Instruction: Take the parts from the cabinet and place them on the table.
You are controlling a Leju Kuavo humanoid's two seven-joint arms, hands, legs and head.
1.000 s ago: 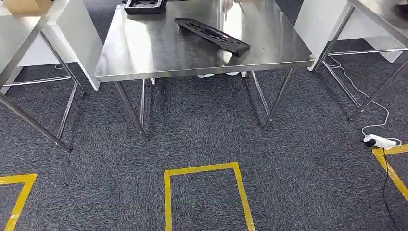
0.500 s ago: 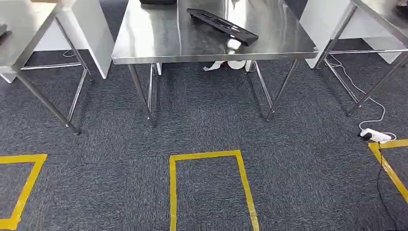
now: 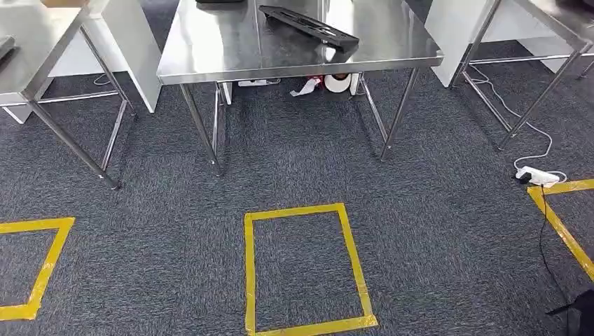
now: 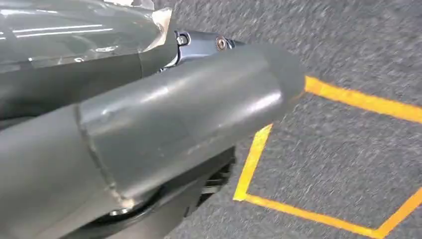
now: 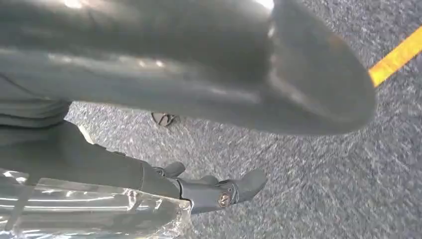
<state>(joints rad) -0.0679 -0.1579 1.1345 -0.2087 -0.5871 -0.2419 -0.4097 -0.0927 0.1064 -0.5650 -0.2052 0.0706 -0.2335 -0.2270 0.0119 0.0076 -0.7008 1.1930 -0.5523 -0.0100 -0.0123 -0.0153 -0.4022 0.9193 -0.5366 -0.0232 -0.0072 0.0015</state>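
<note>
Black part point(image 3: 308, 26): long, slotted, lying flat and slantwise on the steel table point(image 3: 210, 66), near the middle of the table's width and fully on the top. Already where the task wants it, by the look of it, and set well enough back from the edge not to tip off. Flat on its broad face, so no rolling or sliding likely. Just behind it, at the far edge of the same top, another dark thing point(image 3: 217, 1), cut off too much to name.

Under the table, a white roll point(image 3: 339, 82) and some scraps beside it, tucked between the legs, probably just out of the walkway.

Nearer, on the grey carpet, a yellow tape rectangle point(image 3: 246, 273) centred before the table, most likely a standing mark for lining up with it. More yellow tape to either side, before the neighbouring tables. At the right, a white power strip point(image 3: 538, 176) with its cable trailing under the next table: something to snag a foot on.

Left hand point(image 4: 174, 114) hanging low over the carpet and tape, thick thumb across the lens; cannot tell whether spread or curled, though nothing seen in it. Right hand point(image 5: 189, 69) also hanging, thumb well apart from the dark fingers point(image 5: 224, 194), carpet visible between, holding nothing. Reads as empty-handed between carries, with the next part to fetch.
</note>
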